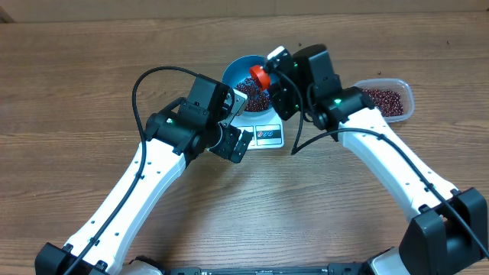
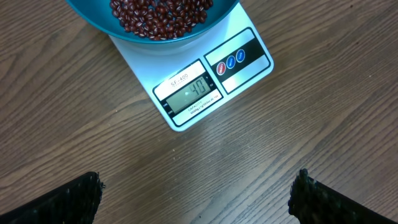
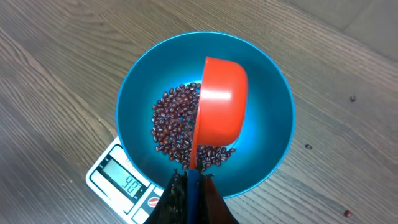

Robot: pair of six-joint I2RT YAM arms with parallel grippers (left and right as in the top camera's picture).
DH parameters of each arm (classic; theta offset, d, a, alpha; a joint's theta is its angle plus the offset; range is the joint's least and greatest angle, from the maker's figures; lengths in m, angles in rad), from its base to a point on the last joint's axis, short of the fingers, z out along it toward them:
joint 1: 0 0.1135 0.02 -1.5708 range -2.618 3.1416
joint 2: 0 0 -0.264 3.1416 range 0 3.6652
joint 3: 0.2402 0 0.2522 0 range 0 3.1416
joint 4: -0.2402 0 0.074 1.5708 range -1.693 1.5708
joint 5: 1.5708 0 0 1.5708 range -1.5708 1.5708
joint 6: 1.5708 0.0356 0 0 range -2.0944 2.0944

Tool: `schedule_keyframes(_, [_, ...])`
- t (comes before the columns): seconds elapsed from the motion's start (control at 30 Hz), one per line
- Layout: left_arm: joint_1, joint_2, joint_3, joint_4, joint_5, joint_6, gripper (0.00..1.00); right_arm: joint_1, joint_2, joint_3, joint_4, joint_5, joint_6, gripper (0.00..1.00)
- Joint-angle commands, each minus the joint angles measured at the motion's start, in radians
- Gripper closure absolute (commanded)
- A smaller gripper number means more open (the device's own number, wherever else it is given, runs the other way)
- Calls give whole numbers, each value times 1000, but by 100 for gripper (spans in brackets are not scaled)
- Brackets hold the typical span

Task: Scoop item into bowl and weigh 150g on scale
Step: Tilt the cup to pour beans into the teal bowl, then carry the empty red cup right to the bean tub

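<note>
Many beans (image 3: 171,118) in bowl (image 3: 267,93), right gripper (image 3: 189,190) clamping scoop (image 3: 221,99) inside rim, left gripper (image 2: 198,180) gaping (empty)

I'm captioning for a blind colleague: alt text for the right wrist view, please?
A red scoop, held in the right gripper, is tipped on its side above a blue bowl holding dark red beans. The bowl sits on a white scale on a wooden table.

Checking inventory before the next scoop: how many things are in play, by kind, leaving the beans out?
Bowls: 1, the blue bowl
Tubs: 1, the clear tub
Scales: 1, the white scale
Scoops: 1, the red scoop
Total: 4
</note>
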Motion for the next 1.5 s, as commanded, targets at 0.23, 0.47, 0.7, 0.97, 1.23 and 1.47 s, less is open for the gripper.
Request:
schedule_keyframes(0.23, [5, -23, 4, 1, 10, 8, 0, 19, -34, 27, -2, 93, -52, 96])
schedule_keyframes(0.47, [5, -23, 4, 1, 10, 8, 0, 33, -34, 27, -13, 96, -91, 96])
schedule_keyframes(0.7, [5, -23, 4, 1, 10, 8, 0, 33, -34, 27, -20, 96, -91, 96])
schedule_keyframes(0.97, [5, -23, 4, 1, 10, 8, 0, 34, -34, 27, -57, 45, -137, 96])
schedule_keyframes(1.23, [5, -23, 4, 1, 10, 8, 0, -50, -80, 27, -5, -73, 120, 96])
schedule_keyframes(1.47, [5, -23, 4, 1, 10, 8, 0, -297, -243, 27, -89, -80, 172, 96])
